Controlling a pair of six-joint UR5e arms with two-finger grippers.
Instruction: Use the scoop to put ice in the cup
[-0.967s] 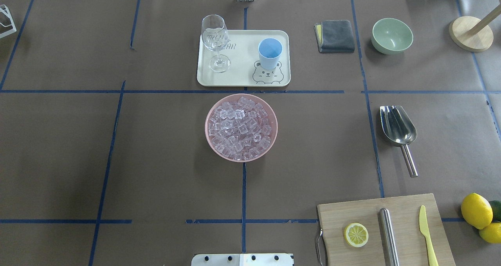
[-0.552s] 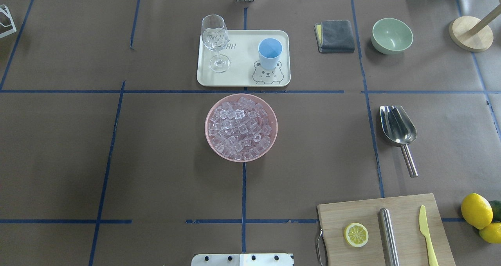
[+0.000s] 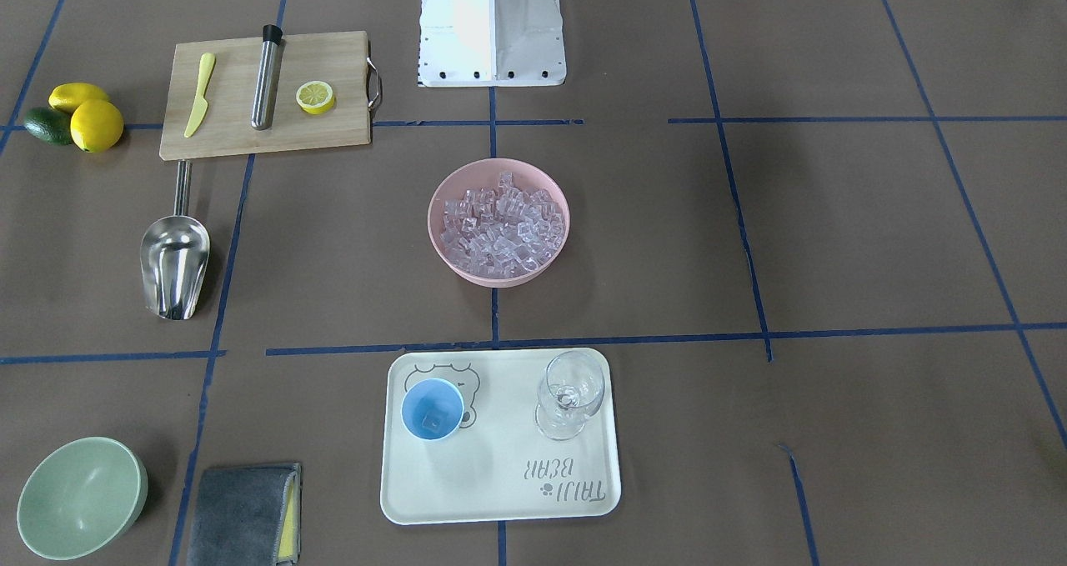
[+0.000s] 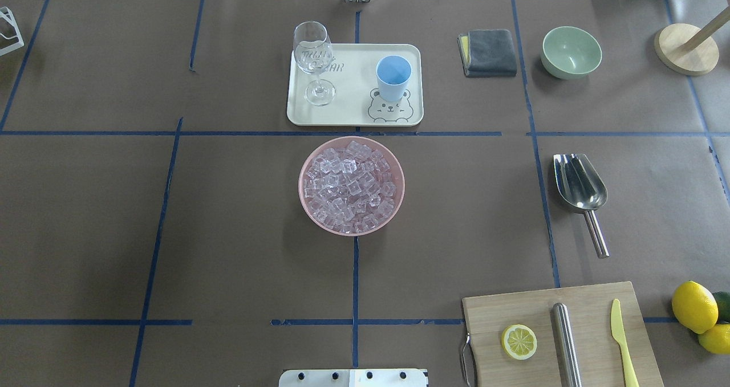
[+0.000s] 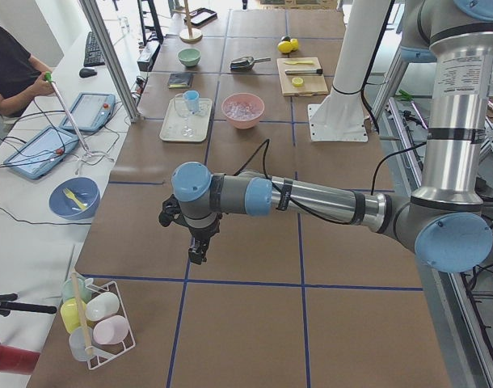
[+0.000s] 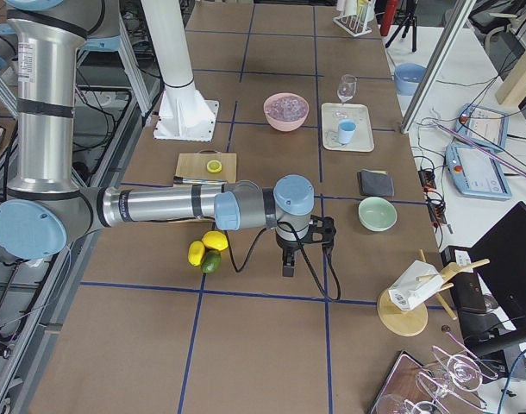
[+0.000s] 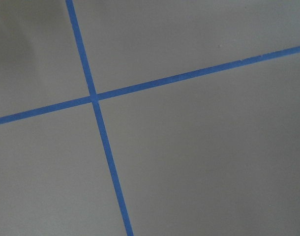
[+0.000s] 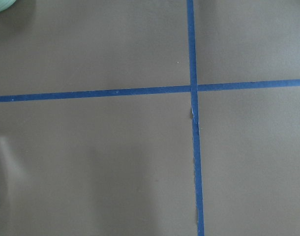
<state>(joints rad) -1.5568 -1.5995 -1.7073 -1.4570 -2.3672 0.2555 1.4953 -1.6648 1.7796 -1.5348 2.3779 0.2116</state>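
The ice (image 4: 351, 187) is a heap of small clear cubes in a pink bowl (image 4: 304, 196) at the table's middle. The light-blue cup (image 4: 393, 76) stands upright on a cream tray (image 4: 353, 113) beyond the bowl; the front-facing view shows one cube inside the cup (image 3: 432, 409). The steel scoop (image 4: 579, 184) lies flat to the right, untouched. My left gripper (image 5: 196, 255) hangs over bare table far to the left; my right gripper (image 6: 287, 266) hangs far to the right. I cannot tell whether either is open or shut. The left wrist view shows only brown table and blue tape; the right one also shows the rim of the pale-green bowl.
A wine glass (image 4: 313, 62) stands on the tray's left. A grey cloth (image 4: 489, 52), a pale-green bowl (image 4: 571, 51) and a wooden stand (image 4: 684, 48) sit at the back right. A cutting board (image 4: 536, 310) with a lemon half, a steel cylinder and a knife lies front right, lemons (image 4: 694, 306) beside it.
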